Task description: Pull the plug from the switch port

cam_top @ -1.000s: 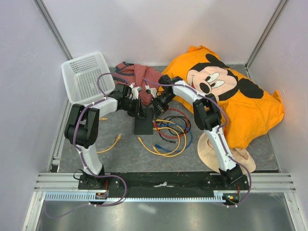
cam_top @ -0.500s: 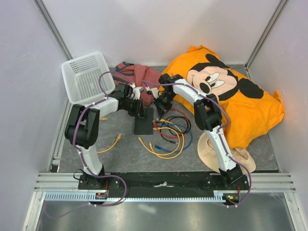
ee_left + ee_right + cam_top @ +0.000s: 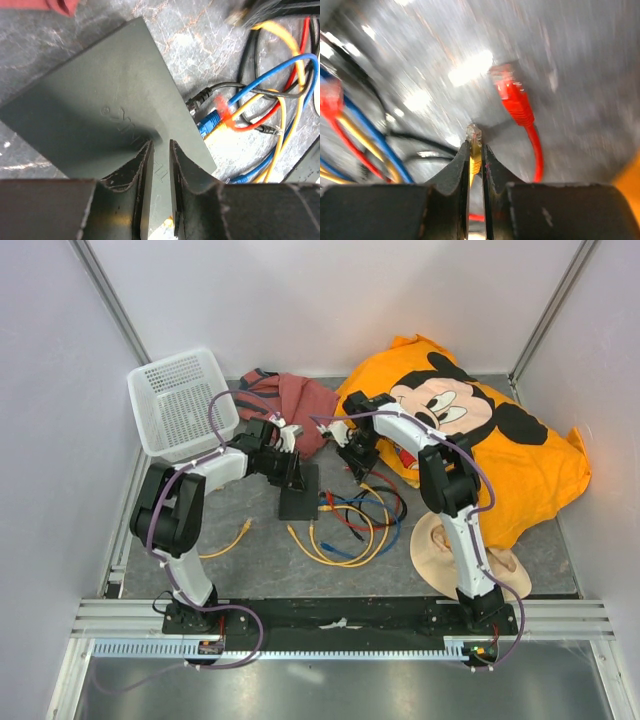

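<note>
Your switch (image 3: 100,112) is a flat, thin black box with raised letters on top. It lies flat on the gray tabletop (image 3: 200,40). Your left tool (image 3: 160,150) rests on top of it, its tips almost together. Other cable ends (image 3: 207,119) sit in one side. The plug (image 3: 473,135) is yellow with a clear tip. Your right tool (image 3: 475,150) pinches it, away from the switch.

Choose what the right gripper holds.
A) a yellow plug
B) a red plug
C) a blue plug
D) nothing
A: the right wrist view shows the right gripper shut on a yellow plug, with the red plug lying loose beside it.
</note>
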